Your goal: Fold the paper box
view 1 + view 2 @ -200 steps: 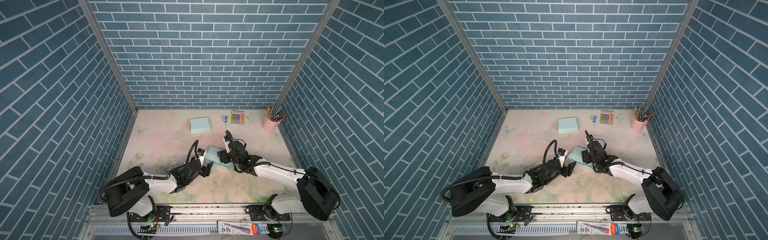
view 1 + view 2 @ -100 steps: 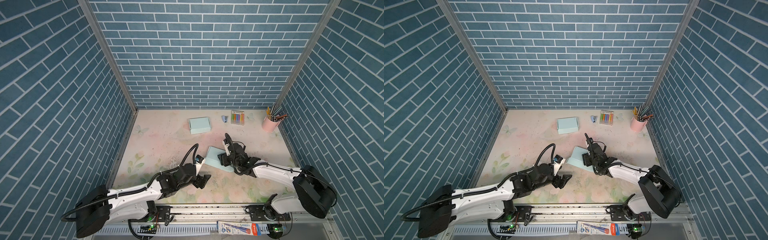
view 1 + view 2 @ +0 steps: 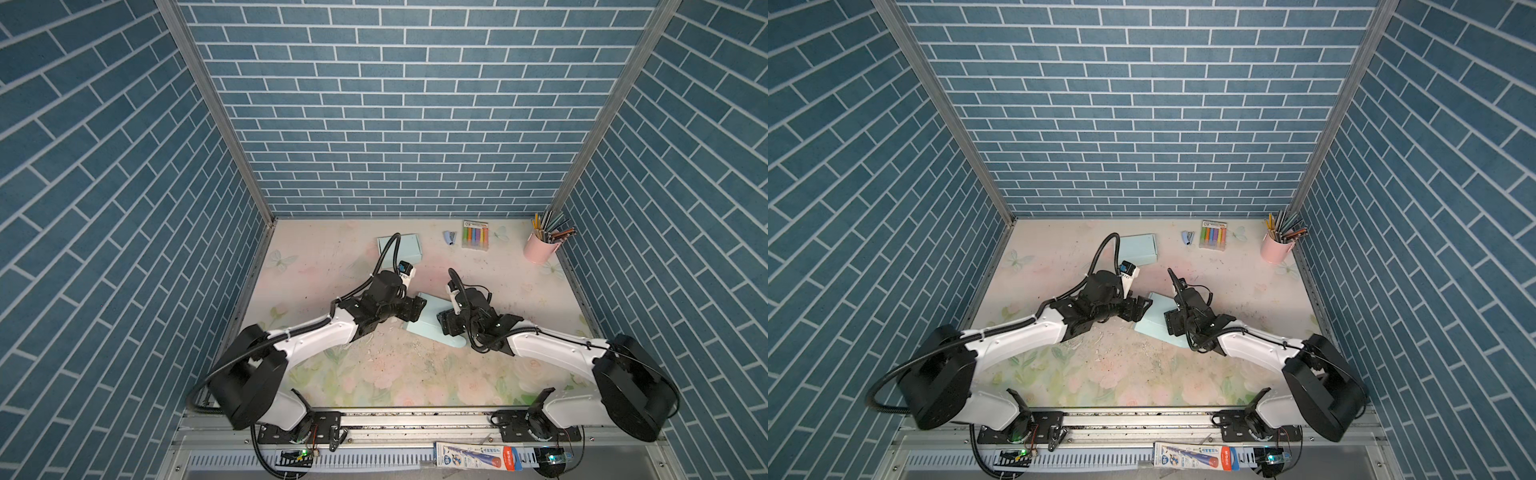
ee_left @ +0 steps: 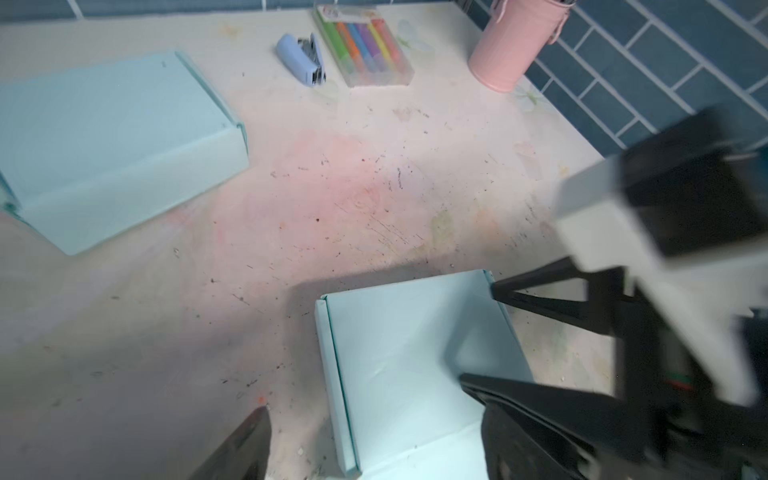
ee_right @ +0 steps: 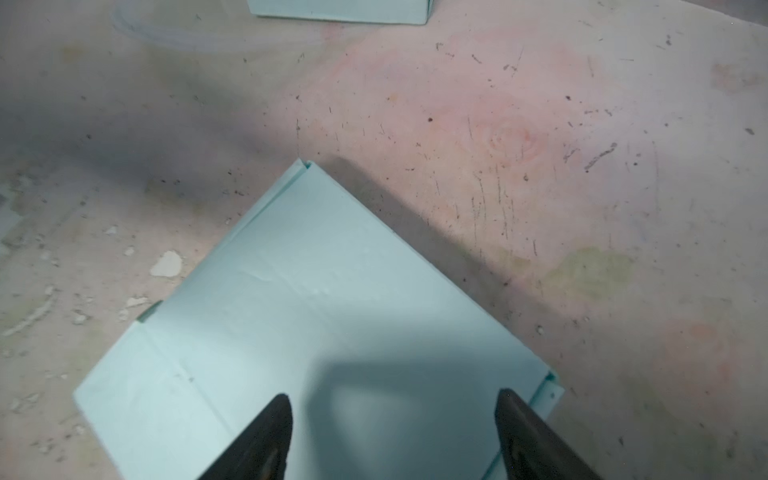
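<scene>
Left gripper [image 3: 413,311] is spread wide at the left-hand corner of the paper box [image 3: 430,330]. In the left wrist view one of its fingers [image 4: 249,444] lies off the box over bare worktop [image 3: 395,374]. Right gripper [image 5: 390,399] is also spread, its two dark fingers [image 5: 266,432] over the box's flat top with nothing pinched between them. Whether either gripper touches the cardboard cannot be told.

The paper box is pale blue, its lid down but the front flap still untucked. It sits about the middle of the worktop, turned so that one corner points toward the far edge, with a thin flap line showing along its left side [image 4: 332,365].

A second pale blue box [image 3: 1138,248] rests near the far edge, well apart from the first. To its right along that edge come a small stapler [image 3: 449,237], a pack of coloured markers [image 3: 475,234] and, in the far right corner, a pink cup of pencils [image 3: 539,250].
</scene>
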Controlling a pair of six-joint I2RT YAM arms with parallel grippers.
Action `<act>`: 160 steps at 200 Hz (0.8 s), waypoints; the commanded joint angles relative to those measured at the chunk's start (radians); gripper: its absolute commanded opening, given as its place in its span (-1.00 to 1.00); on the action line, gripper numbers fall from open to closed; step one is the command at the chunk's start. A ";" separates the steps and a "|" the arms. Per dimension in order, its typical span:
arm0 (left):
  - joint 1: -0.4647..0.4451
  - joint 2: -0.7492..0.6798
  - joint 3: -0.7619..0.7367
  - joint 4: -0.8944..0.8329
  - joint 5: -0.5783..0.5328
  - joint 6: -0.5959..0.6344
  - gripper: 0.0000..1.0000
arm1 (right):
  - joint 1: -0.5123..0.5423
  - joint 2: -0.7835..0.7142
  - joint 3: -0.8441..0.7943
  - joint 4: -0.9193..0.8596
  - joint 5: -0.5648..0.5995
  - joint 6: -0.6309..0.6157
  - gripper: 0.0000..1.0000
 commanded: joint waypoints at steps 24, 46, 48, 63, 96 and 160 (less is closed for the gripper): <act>0.042 0.150 0.043 0.042 0.066 -0.003 0.26 | -0.111 -0.280 -0.170 0.016 -0.204 0.268 0.70; 0.050 0.192 0.036 0.073 0.113 -0.006 0.17 | -0.157 -0.290 -0.233 0.072 -0.303 0.322 0.72; 0.050 0.195 0.035 0.072 0.115 -0.007 0.16 | -0.159 -0.289 -0.237 0.079 -0.305 0.325 0.72; 0.051 0.199 0.027 0.075 0.117 -0.013 0.10 | -0.180 -0.275 -0.265 0.122 -0.325 0.348 0.72; 0.049 0.163 -0.018 0.107 0.119 -0.029 -0.06 | -0.211 -0.214 -0.272 0.207 -0.368 0.342 0.66; 0.027 0.159 -0.065 0.137 0.132 -0.059 -0.25 | -0.223 0.018 -0.120 0.186 -0.384 0.161 0.21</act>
